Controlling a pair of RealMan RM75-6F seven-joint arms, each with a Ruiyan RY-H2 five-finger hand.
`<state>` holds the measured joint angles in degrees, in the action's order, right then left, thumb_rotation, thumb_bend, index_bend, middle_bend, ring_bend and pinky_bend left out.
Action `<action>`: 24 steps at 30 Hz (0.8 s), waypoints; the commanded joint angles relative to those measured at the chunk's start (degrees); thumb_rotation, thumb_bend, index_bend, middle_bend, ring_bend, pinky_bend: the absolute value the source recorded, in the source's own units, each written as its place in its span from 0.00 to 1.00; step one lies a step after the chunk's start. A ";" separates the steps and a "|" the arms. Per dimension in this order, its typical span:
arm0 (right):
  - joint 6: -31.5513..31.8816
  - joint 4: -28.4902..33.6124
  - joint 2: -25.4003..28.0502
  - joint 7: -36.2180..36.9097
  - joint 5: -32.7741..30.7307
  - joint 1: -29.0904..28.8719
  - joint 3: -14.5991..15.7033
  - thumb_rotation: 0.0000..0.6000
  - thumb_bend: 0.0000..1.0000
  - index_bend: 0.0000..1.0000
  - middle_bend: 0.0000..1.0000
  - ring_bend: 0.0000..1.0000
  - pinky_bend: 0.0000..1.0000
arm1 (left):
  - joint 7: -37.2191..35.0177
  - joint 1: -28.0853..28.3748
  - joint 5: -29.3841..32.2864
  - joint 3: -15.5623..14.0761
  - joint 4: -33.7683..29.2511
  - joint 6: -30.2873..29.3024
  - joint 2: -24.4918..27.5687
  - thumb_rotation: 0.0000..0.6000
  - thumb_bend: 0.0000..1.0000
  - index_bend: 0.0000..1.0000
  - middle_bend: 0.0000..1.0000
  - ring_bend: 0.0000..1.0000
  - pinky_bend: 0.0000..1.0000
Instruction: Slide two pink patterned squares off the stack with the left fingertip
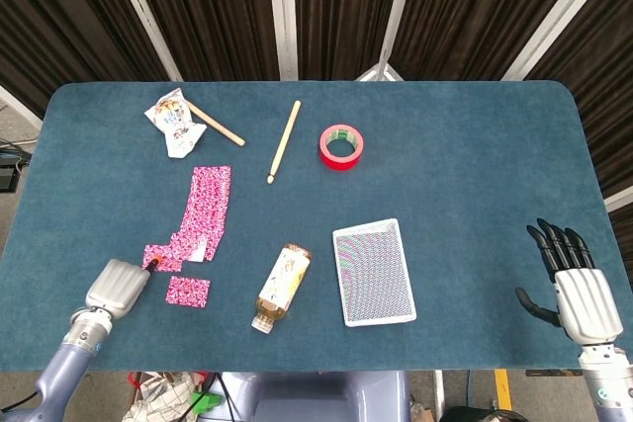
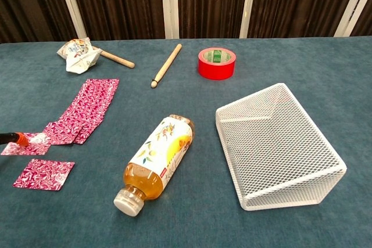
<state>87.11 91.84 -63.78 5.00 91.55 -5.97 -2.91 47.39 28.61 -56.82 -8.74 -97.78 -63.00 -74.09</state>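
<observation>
A fanned row of pink patterned squares (image 1: 205,207) (image 2: 87,108) lies on the blue table at the left. One pink square (image 1: 188,291) (image 2: 44,173) lies apart in front of the row. Another square (image 1: 163,258) (image 2: 26,145) sits at the row's near end, shifted left. My left hand (image 1: 117,288) is curled with one orange-tipped fingertip (image 1: 154,263) (image 2: 21,139) pressed on that shifted square. My right hand (image 1: 574,284) hovers at the right front of the table, fingers spread, holding nothing. The chest view shows only the left fingertip.
A tea bottle (image 1: 282,287) (image 2: 156,161) lies on its side right of the squares. A white mesh basket (image 1: 374,272) (image 2: 278,143) lies to the right of it. Red tape roll (image 1: 341,146), two wooden sticks (image 1: 284,140) (image 1: 215,123) and a crumpled wrapper (image 1: 175,122) lie farther back.
</observation>
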 commanded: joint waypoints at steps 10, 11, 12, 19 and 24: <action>-0.17 0.04 -0.24 -0.45 -0.08 -0.11 -0.03 1.00 0.31 0.00 0.04 0.06 0.06 | -1.75 -1.57 -0.25 -0.67 1.04 -0.66 1.64 1.00 0.71 0.16 0.88 0.72 0.62; -0.15 0.04 -0.23 -0.46 -0.06 -0.10 -0.02 1.00 0.31 0.00 0.04 0.06 0.06 | -1.92 -1.73 -0.34 -0.71 1.09 -0.79 1.79 1.00 0.71 0.16 0.88 0.72 0.62; -0.15 0.05 -0.22 -0.47 -0.05 -0.12 -0.02 1.00 0.31 0.00 0.04 0.06 0.06 | -2.05 -1.89 -0.36 -0.75 1.13 -0.94 1.97 1.00 0.71 0.16 0.88 0.72 0.62; -0.32 0.15 -0.23 -0.69 -0.03 -0.16 0.07 1.00 0.31 0.00 0.04 0.06 0.06 | -3.15 -2.64 -1.34 -0.59 0.34 -1.93 3.18 1.00 0.71 0.16 0.88 0.72 0.62; -0.27 0.14 -0.29 -0.77 0.00 -0.15 0.06 1.00 0.31 0.00 0.04 0.06 0.06 | -6.75 -3.12 -5.69 -0.11 -1.78 -3.04 4.75 1.00 0.59 0.16 0.81 0.67 0.60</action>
<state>86.84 91.98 -64.07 4.23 91.54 -6.13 -2.85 42.03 25.77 -60.98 -9.01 -98.63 -65.51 -70.10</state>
